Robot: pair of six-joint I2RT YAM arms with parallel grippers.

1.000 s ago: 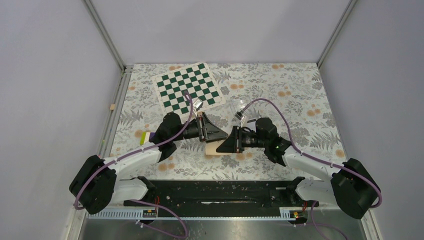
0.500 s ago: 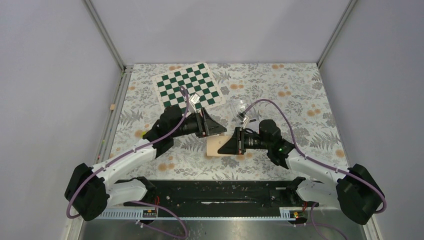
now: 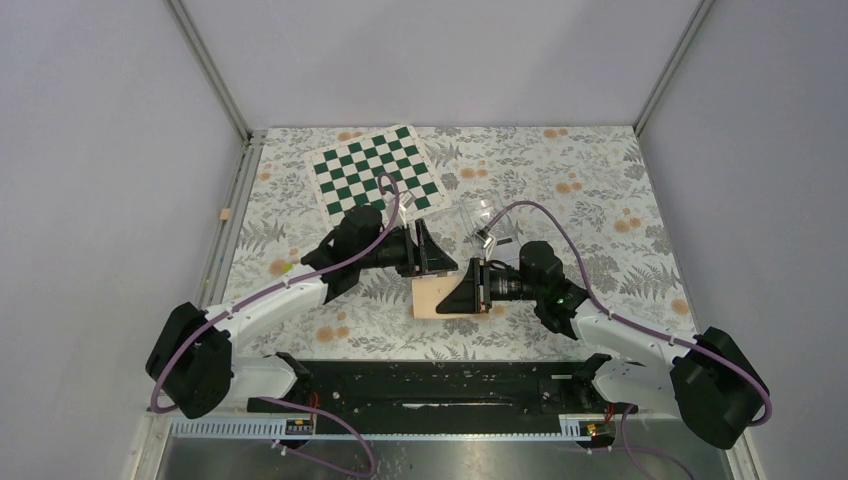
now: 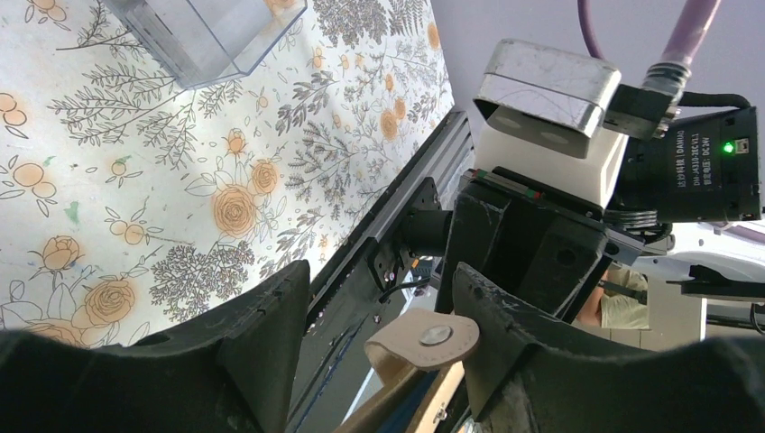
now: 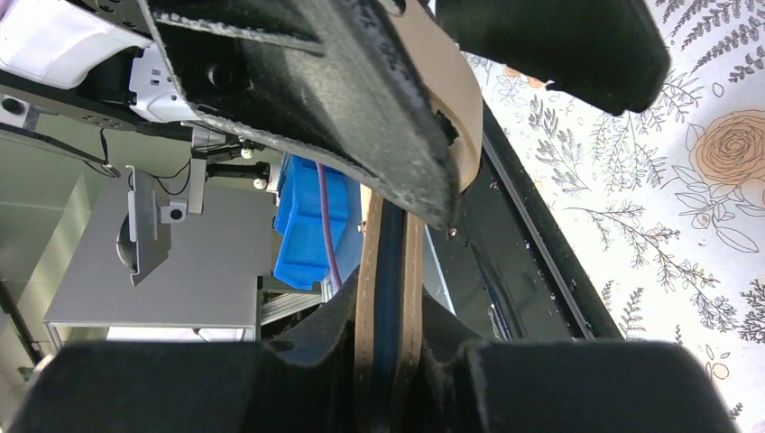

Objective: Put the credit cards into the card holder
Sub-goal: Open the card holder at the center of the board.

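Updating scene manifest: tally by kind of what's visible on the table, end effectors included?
card holder: 1
clear plastic box: 1
chessboard mat: 1
small tan block: 1
end effectors: 2 (left end effector, right end effector)
credit cards: 1 in view
Total: 7; arms may hide more.

A floral-patterned white table (image 3: 600, 180) carries a green-and-white checkered chessboard mat (image 3: 375, 178) at the back left and a clear plastic box (image 3: 465, 213) beside it.
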